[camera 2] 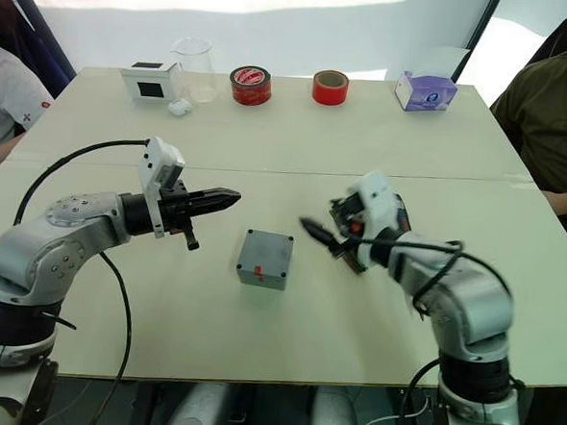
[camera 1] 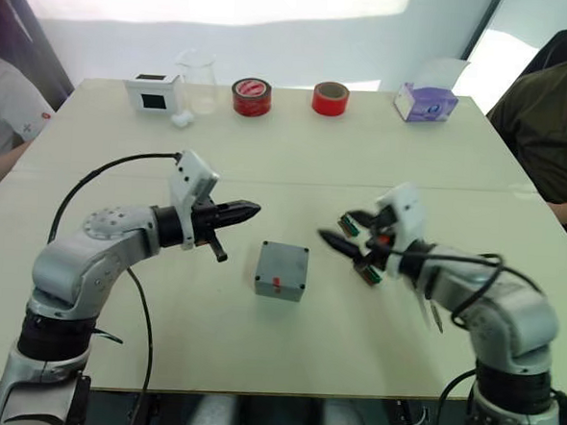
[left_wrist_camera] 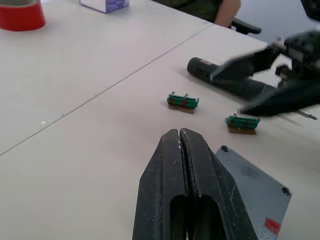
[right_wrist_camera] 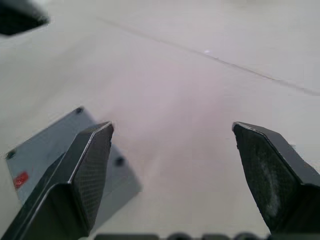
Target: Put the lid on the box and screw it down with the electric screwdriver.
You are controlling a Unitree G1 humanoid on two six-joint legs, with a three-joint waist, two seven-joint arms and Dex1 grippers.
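Lid's on the box (camera 1: 281,269) mid-table. Left gripper (camera 1: 248,209) pinched empty, right gripper (right_wrist_camera: 172,150) wide, empty beside it. The screwdriver (left_wrist_camera: 235,82) lies under the right arm; a clumsy reach could roll it.

Box (camera 1: 281,270) between both grippers' fingers

Stereo head pair, high, looking down — wrist cameras low, close, sharing box (camera 1: 281,270).
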